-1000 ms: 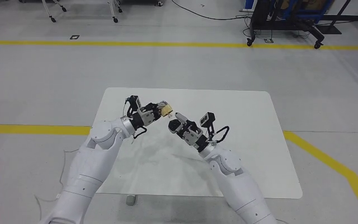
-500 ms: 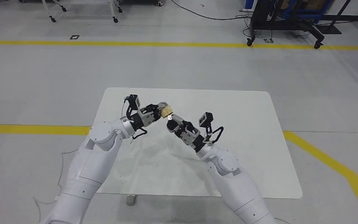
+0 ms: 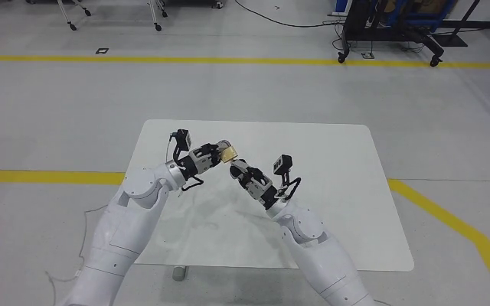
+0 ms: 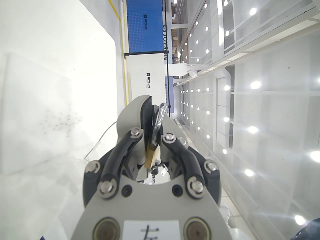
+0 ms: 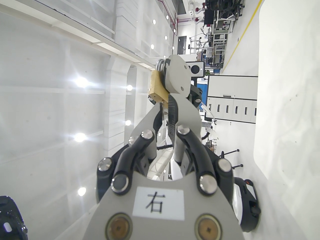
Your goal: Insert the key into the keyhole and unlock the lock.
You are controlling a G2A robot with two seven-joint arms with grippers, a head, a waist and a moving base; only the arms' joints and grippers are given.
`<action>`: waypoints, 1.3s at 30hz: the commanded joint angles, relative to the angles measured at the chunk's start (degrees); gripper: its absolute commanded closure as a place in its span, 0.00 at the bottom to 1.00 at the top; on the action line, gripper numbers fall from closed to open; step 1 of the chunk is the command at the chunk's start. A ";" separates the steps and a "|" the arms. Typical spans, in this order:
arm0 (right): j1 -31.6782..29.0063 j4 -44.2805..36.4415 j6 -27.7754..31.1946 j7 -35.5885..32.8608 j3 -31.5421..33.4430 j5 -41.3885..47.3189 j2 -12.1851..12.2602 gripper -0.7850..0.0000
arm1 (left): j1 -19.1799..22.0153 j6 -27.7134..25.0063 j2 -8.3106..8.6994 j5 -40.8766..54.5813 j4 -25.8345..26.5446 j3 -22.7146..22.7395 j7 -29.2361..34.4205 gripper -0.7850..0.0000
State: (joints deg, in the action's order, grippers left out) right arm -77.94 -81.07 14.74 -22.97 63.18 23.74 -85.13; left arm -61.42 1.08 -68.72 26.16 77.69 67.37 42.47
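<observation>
One lock [image 4: 152,154], pinched by L end effector [image 4: 156,116]; R end effector [image 5: 165,104] pressed shut, tip at lock.

Brass padlock [image 3: 227,152], silver shackle [image 4: 160,117], aloft

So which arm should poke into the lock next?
Right. The left gripper is clamped on the lock, holding it above the table. The right gripper, shut, has its tip right at the lock's brass end, so it's probably best placed to push in.
</observation>
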 commanded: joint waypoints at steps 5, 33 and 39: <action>0.02 -0.08 0.15 0.61 -0.40 0.48 -0.05 1.00 | -0.17 -0.40 0.02 -0.83 0.38 -0.07 0.00 1.00; 7.59 14.09 -29.38 -31.01 2.82 44.51 -0.24 1.00 | -1.74 -7.21 0.09 -1.63 2.06 0.95 0.70 1.00; 9.36 17.30 -31.37 -33.48 2.49 47.20 -0.41 1.00 | -1.96 -7.89 0.11 -2.07 2.35 1.07 0.71 1.00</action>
State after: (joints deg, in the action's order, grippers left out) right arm -68.79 -64.14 -16.72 -56.07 65.65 70.84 -85.55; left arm -63.34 -6.77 -68.62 24.14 80.02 68.39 43.20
